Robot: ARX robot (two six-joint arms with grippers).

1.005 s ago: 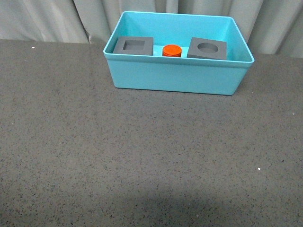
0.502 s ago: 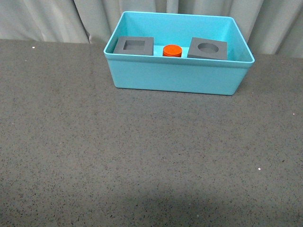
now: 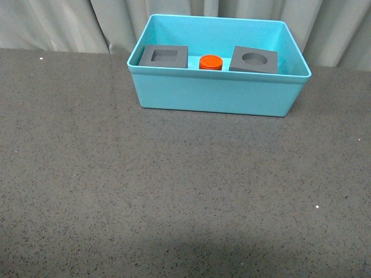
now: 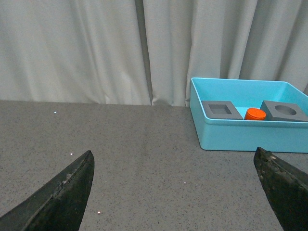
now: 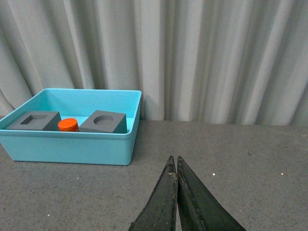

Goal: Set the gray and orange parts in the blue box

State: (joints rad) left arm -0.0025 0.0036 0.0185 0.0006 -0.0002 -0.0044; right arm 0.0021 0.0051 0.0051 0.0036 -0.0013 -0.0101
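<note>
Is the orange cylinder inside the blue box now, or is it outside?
Inside. The orange cylinder stands upright in the blue box, between the two gray cubes, behind the front wall.

Dark speckled tabletop point(image 3: 174, 191) fills foreground; pale pleated curtain point(image 5: 202, 57) hangs behind far edge.

I see the blue box point(image 3: 217, 92) on the dark table point(image 3: 174, 191), far side. Inside it, the orange cylinder point(image 3: 210, 62) stands between the square-holed cube point(image 3: 165, 56) and the round-holed cube point(image 3: 254, 59).
</note>
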